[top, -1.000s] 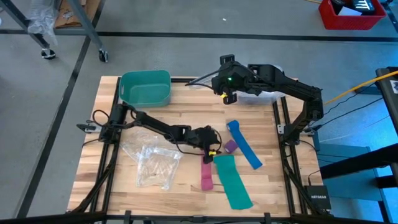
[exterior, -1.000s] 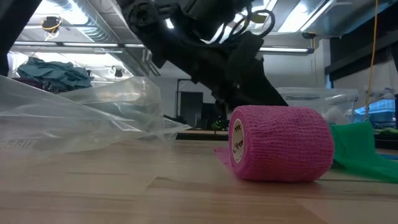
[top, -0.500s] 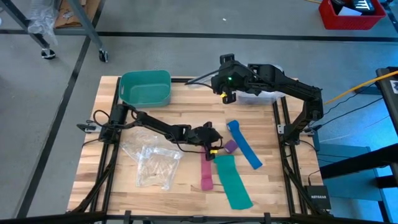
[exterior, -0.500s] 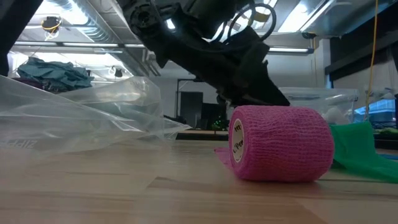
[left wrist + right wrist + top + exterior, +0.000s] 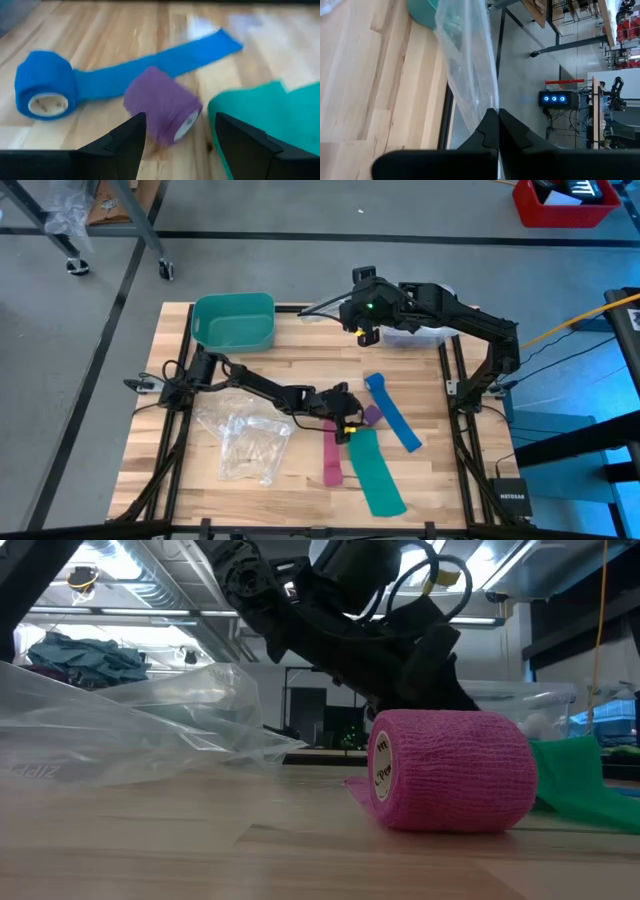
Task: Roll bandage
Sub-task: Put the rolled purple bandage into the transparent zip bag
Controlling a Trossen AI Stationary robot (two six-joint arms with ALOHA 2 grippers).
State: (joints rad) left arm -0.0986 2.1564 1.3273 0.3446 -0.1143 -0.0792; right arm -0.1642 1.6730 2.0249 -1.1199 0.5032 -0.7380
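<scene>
The purple bandage (image 5: 161, 106) is a small stubby roll lying on its side on the wood table (image 5: 300, 365), next to the blue strip (image 5: 150, 62). It also shows in the high view (image 5: 371, 417). My left gripper (image 5: 180, 122) is open and low over the table (image 5: 349, 411). Its fingers (image 5: 127, 142) stand on either side of the roll's near end, and I see no touch. My right gripper (image 5: 493, 120) is shut at the table's far edge (image 5: 362, 332). In the low view the pink roll hides the purple one. My right gripper's shut fingertips (image 5: 492, 117) meet the narrow end of a clear plastic film (image 5: 470, 70). I cannot tell whether they hold it.
A blue strip with a rolled end (image 5: 376, 384) lies right of the purple roll. A pink strip (image 5: 332, 460) with its roll (image 5: 450, 770) and a teal strip (image 5: 374, 472) lie toward the near edge. There is a clear bag (image 5: 245, 442) at the left and a green bin (image 5: 235, 320) at the far left.
My left gripper has gone toward the table's right and near edges and a little down, closing in on the purple roll. The roll has stayed where it was.
</scene>
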